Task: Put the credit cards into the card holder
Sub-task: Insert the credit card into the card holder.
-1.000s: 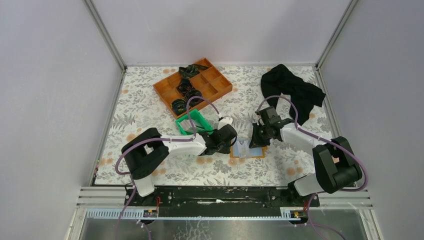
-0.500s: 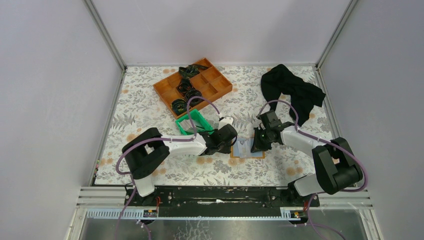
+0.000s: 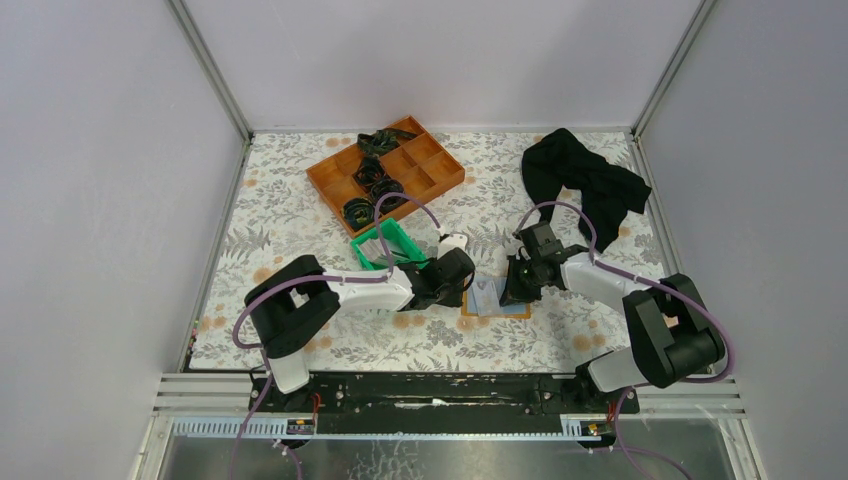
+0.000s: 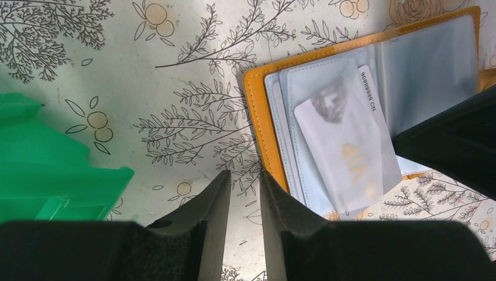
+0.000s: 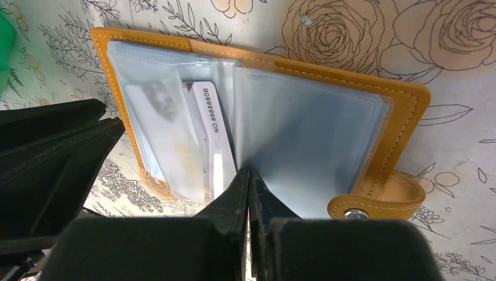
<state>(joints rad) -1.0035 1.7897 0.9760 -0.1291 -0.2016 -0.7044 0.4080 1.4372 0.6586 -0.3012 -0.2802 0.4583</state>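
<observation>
Orange holder (image 5: pixel 403 111) lies open on the table, one card (image 4: pixel 345 146) partly in a clear sleeve, its free end past the holder's edge. The card looks thin, stiff and slick, so nudge that end rather than pinch it. Left gripper (image 4: pixel 244 175), slightly parted and empty, sits just beside the holder. Right gripper (image 5: pixel 248 175), pressed together, rests at its fold. A green bin (image 4: pixel 52 170) beyond leaves little room.

right gripper (image 5: pixel 248 178): shifted slightly left and near, over the open card holder (image 5: pixel 327 134) | jaws: still pressed together
</observation>
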